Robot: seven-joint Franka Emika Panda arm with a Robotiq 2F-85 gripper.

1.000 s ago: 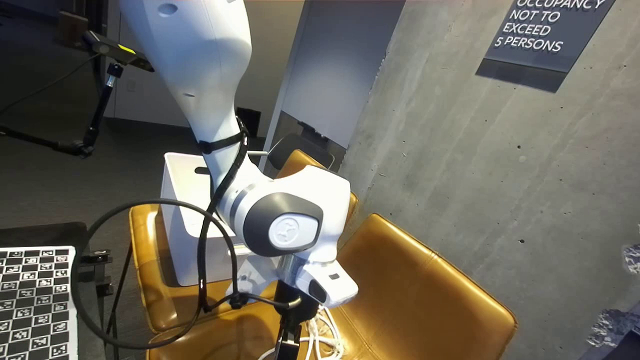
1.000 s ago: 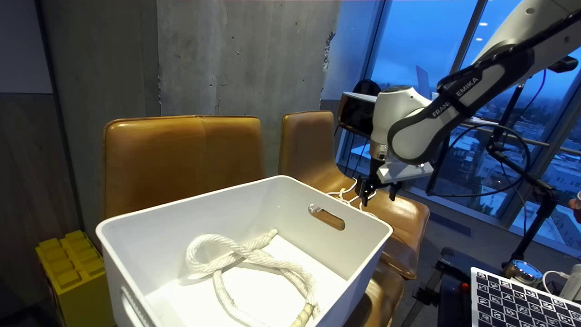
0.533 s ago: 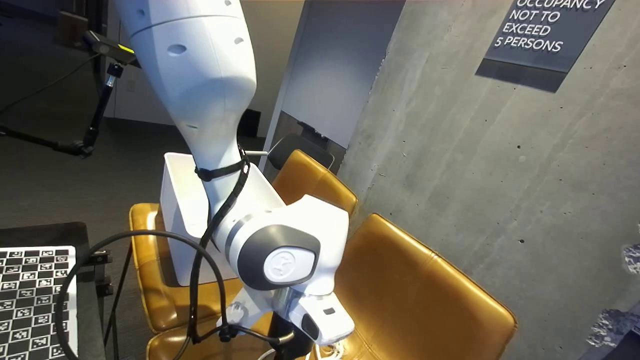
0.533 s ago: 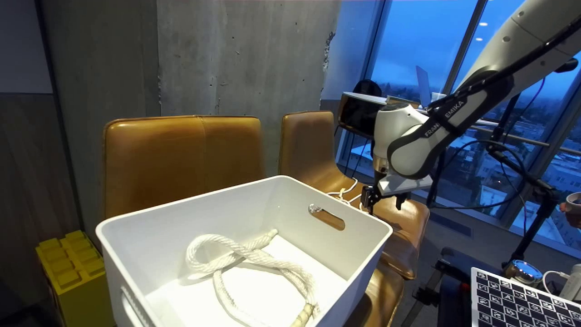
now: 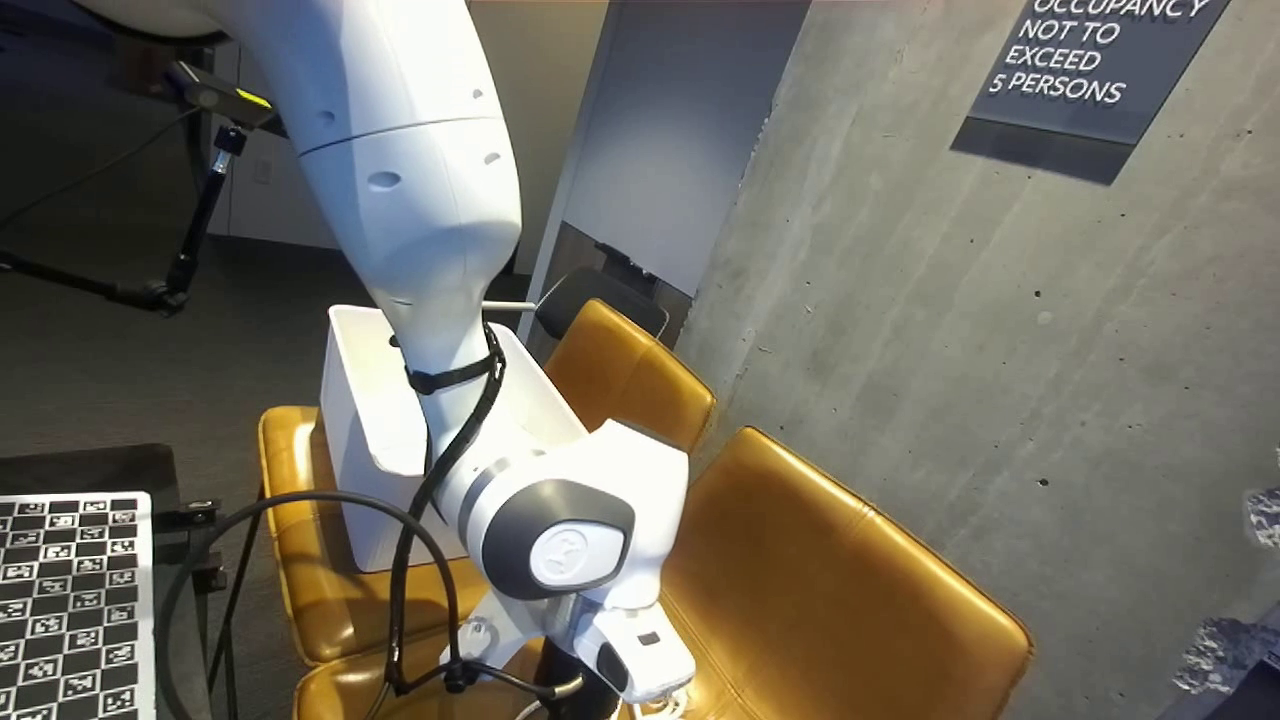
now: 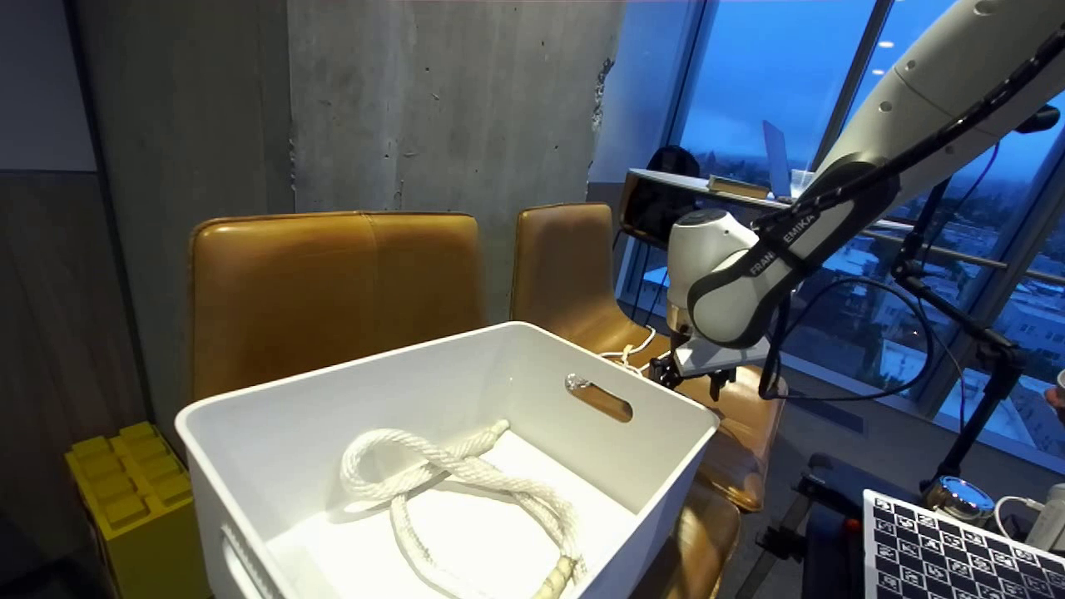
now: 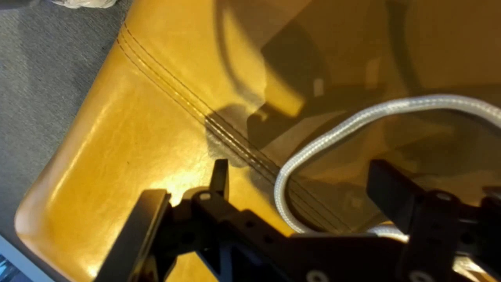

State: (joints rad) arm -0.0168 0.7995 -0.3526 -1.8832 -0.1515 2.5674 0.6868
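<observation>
Chair (image 7: pixel 117 149): leather-like, smooth, stitched, glossy. Cord (image 7: pixel 415 103): braided fibre, slight sheen. Rope (image 6: pixel 472 471): woven fibre, matt, ribbed. Bin (image 6: pixel 603 466): smooth plastic, satin. Gripper (image 7: pixel 300 175): mostly matt. Arm (image 5: pixel 430 220): smooth, satin. Wall (image 5: pixel 950 350): bare concrete, rough, pitted, matt.

White bin (image 6: pixel 399 387): one.
Handle slots (image 6: pixel 601 401): two, cut through the bin.
Tan chairs (image 6: pixel 337 291): two, one beneath the bin, one beside it.
Thick rope (image 6: pixel 466 470): one tangle, inside the bin; lengths not countable.
White cord (image 7: pixel 415 103): one bundle, on the chair beside the bin.
Yellow block (image 6: pixel 150 541): one, left of the bin in an exterior view.
Checkered board (image 6: pixel 957 545): one, right of the bin in an exterior view.
Robot arm (image 6: pixel 915 125): one.
</observation>
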